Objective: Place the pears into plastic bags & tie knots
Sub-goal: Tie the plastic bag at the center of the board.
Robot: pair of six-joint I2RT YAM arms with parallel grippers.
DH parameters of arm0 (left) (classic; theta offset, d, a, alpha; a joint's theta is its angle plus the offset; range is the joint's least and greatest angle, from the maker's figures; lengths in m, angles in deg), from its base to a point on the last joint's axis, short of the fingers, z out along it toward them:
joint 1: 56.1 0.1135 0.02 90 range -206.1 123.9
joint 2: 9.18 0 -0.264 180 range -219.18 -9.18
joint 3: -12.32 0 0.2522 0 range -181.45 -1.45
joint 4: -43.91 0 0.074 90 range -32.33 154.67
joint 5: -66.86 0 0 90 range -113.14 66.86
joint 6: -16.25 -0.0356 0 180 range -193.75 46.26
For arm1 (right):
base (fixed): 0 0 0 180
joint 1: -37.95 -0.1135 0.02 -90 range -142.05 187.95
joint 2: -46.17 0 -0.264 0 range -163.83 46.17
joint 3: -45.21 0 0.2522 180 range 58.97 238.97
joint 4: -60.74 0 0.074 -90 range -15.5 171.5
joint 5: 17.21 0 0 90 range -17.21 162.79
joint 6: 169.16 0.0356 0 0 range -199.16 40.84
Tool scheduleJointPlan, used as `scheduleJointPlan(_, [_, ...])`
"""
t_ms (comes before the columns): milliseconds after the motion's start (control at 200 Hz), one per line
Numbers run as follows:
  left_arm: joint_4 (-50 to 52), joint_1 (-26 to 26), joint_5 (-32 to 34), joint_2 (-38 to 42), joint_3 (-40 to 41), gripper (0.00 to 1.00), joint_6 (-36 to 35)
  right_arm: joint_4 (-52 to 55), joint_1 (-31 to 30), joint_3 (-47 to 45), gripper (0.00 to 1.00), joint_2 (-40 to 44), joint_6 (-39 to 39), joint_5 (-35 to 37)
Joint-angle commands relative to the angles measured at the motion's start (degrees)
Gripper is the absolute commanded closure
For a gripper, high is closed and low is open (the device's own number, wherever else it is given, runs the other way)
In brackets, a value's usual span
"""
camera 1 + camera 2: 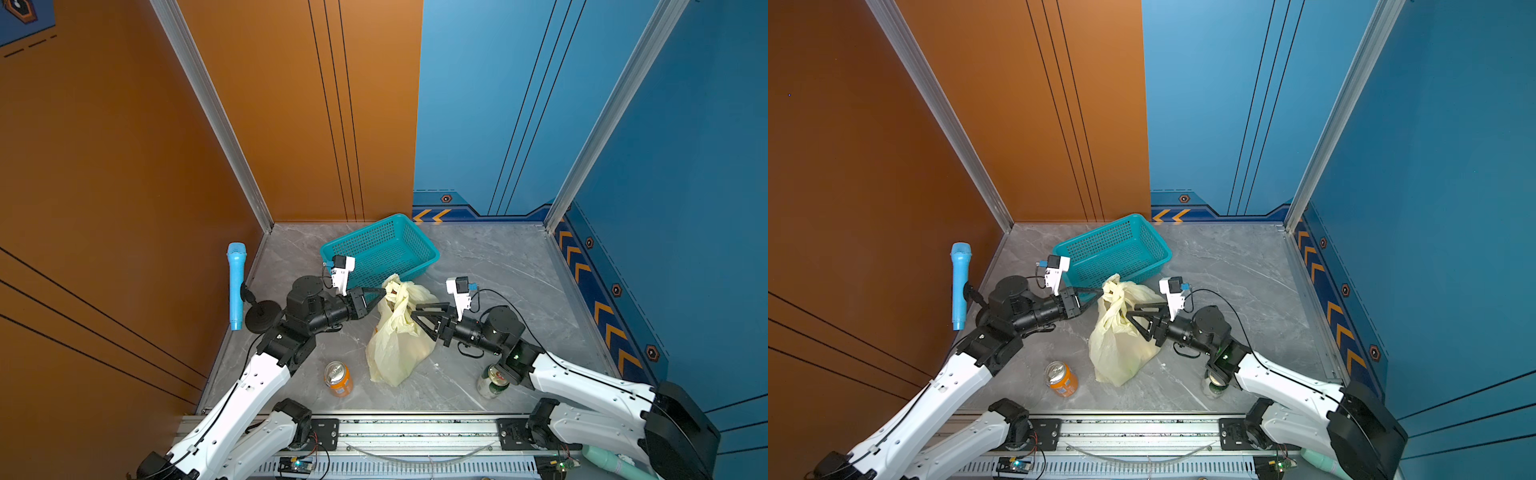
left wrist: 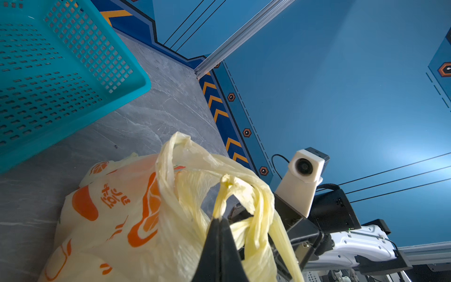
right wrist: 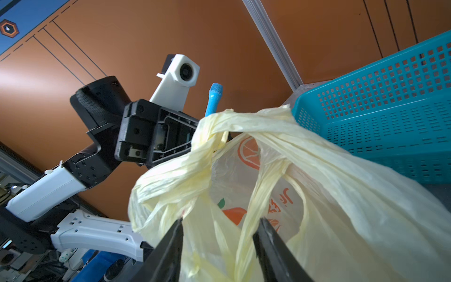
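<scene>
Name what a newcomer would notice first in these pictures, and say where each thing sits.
The bulging pale-yellow plastic bag stands in the middle of the grey table, its handles twisted together on top. The left gripper is pinched shut on one handle strand, while the right gripper stands open at the bag's other side. Behind lies a teal basket.

Most open spot is the right-rear stretch of the table [image 1: 507, 266], bare all the way to the blue wall [image 1: 665, 208]. The middle's crowded: the plastic bag [image 1: 399, 349] slumps there with its top close up to the teal basket [image 1: 430, 254] behind it, so that gap is tight. The left arm [image 1: 324, 311] and right arm [image 1: 478, 330] flank the bag on both sides. Up front, an orange can [image 1: 338, 379] stands just left of the bag and a green can [image 1: 491, 384] sits tucked under the right arm. A blue microphone [image 1: 236, 286] on its stand blocks the left edge.
</scene>
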Motion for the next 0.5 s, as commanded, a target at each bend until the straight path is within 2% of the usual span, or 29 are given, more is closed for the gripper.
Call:
scheduleJointPlan(0, [1.16, 0.58, 0.75, 0.13, -0.75, 1.00, -1.38, 10.19, -0.78, -0.72, 0.42, 3.51, -8.28, -1.92])
scheduleJointPlan(135, [0.96, 0.48, 0.12, -0.54, -1.25, 1.00, -1.30, 15.41, -2.29, 3.28, 0.38, 2.41, -14.55, -1.47])
scheduleJointPlan(310, [1.19, 0.48, 0.29, -0.66, -1.59, 1.00, -1.35, 13.19, -2.80, 7.48, 0.40, -2.64, -14.93, -3.45])
scheduleJointPlan(380, [1.29, 0.48, 0.46, -0.58, -1.58, 1.00, -1.31, 12.47, -3.20, 8.53, 0.47, -3.98, -14.98, -4.55])
scheduleJointPlan(471, [1.85, 0.57, 0.78, -0.53, -1.71, 1.00, -1.58, 13.15, -3.91, 9.29, 0.61, -4.42, -14.85, -5.42])
scheduleJointPlan(496, [2.00, 0.57, 0.80, -0.51, -1.78, 1.00, -1.65, 13.61, -4.09, 9.42, 0.68, -4.46, -14.84, -5.35])
